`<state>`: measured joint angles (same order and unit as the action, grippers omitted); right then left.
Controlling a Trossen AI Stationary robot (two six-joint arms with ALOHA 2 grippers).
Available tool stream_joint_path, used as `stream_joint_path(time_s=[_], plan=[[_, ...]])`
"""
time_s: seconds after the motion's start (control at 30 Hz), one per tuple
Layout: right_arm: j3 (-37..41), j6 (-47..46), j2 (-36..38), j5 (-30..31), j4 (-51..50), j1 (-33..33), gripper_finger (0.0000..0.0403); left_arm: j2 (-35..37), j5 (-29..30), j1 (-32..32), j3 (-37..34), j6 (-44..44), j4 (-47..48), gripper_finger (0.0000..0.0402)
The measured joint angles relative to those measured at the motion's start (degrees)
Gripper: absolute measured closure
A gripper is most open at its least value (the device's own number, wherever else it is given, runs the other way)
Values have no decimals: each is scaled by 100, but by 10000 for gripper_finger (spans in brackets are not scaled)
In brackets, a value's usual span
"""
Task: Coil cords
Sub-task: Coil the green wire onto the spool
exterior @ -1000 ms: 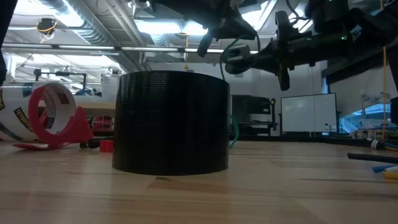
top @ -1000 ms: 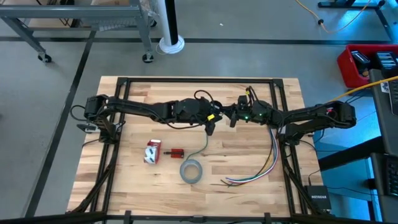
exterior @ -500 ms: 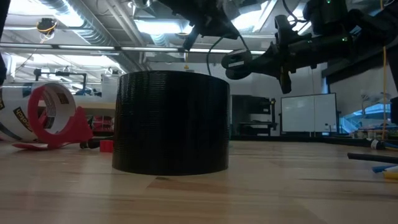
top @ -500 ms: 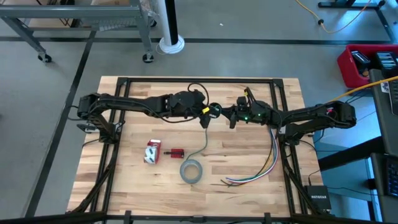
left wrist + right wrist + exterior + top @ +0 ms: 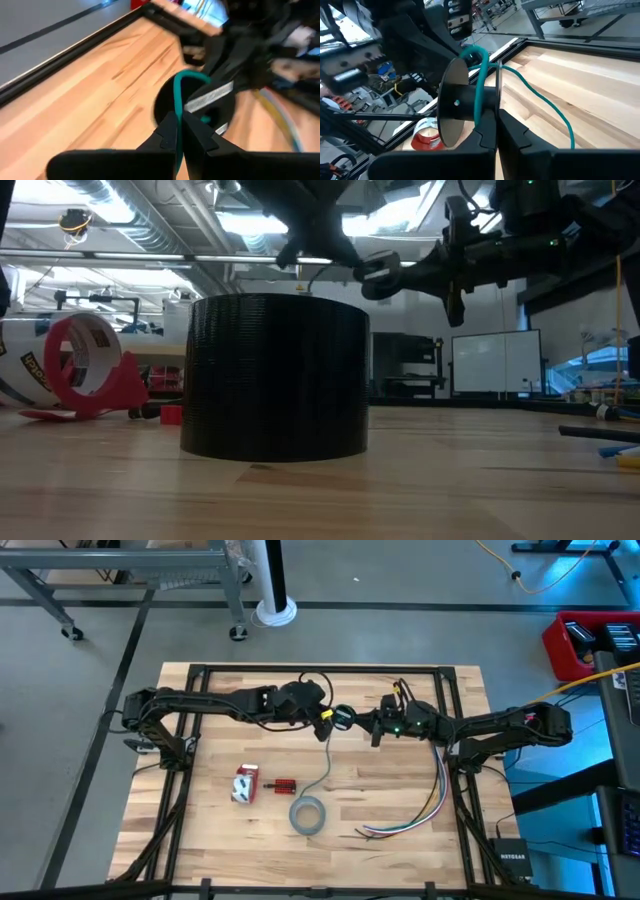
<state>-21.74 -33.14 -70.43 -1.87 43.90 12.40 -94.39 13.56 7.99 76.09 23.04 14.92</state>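
Note:
A thin teal cord (image 5: 329, 762) hangs from a small black spool (image 5: 343, 718) held above the table's middle. Its lower stretch lies on the wood beside the grey tape roll (image 5: 308, 815). One turn of cord (image 5: 479, 85) loops round the spool's core behind the round disc (image 5: 451, 102). My left gripper (image 5: 326, 724) is just left of the spool and shut on the cord. My right gripper (image 5: 360, 723) comes from the right and is shut on the spool. My left gripper pinches a single strand of the cord (image 5: 176, 107) between its two fingertips (image 5: 167, 131). From the fingers the strand rises and bends over the spool (image 5: 192, 76), clear of the table. My right gripper pinches the thin edge of the spool's near disc (image 5: 497, 92) between its two fingers (image 5: 512, 131), coming level from the table's right. The spool is lifted clear, its axis across the fingers. The cord trails off it down to the wood.
A red and white tape dispenser (image 5: 245, 783) and a small red piece (image 5: 284, 786) lie front left. A bunch of multicoloured wires (image 5: 428, 802) runs along the right side. The tape roll stands close before the low camera (image 5: 275, 375). A black frame (image 5: 320, 668) rims the table.
My left gripper, still shut on the cord, has moved toward the table's far edge and a little left, turning as it went. It has carried the cord's upper stretch up beside the spool. The spool and my right gripper have kept still.

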Motion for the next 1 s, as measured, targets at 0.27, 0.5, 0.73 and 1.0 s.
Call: stream_joint_path(time_s=[0.27,0.5,0.73,1.0], plan=[[-11,2,7,-79,259,-4,401,45,651,-8,-14,-69,726,400],[-11,3,7,197,612,-7,401,50,663,-134,-13,-64,714,400],[-11,4,7,323,730,-7,401,50,663,-238,-13,-239,719,378],[-11,4,7,337,858,-4,401,50,591,-238,-13,-588,749,316]])
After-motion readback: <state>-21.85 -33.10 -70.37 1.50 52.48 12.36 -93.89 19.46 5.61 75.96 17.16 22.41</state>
